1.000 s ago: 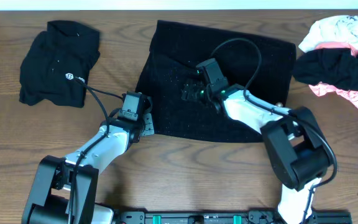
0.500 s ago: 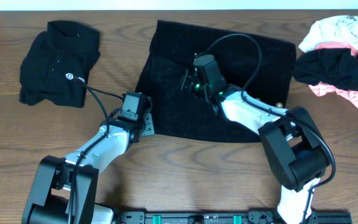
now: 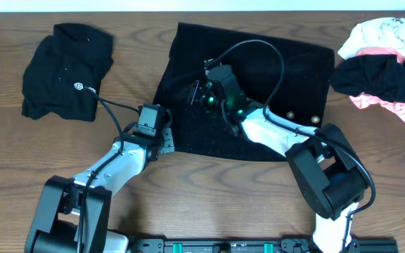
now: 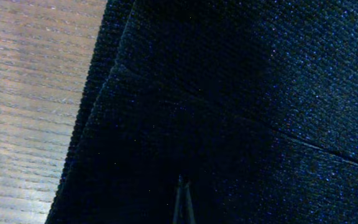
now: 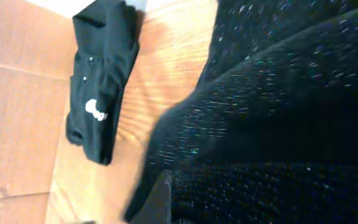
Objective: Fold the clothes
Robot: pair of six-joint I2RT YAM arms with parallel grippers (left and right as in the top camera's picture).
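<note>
One shirt [image 3: 65, 70] folded, upper left! Speckled garment [image 3: 287, 70] lies spread at centre, left gripper [image 4: 182, 199] pinched on it, right gripper [image 3: 197, 93] shut and empty above it. Pile [image 3: 385, 60], upper right, untouched.

**Three lots of clothes across the top of the table**

A spread garment [image 3: 287, 77] lies on the table [image 3: 209, 190] at upper centre of the overhead frame. A folded garment [image 3: 65, 70] lies well apart at upper left. A heap of clothes [image 3: 385, 67] sits at upper right, near the spread garment's right edge.

The left arm [image 3: 114, 165] reaches in from lower left, and the left gripper [image 3: 160, 145] is at the spread garment's lower left corner. The right arm [image 3: 280, 133] crosses over that garment from lower right, and the right gripper [image 3: 197, 93] is above its left part.
</note>
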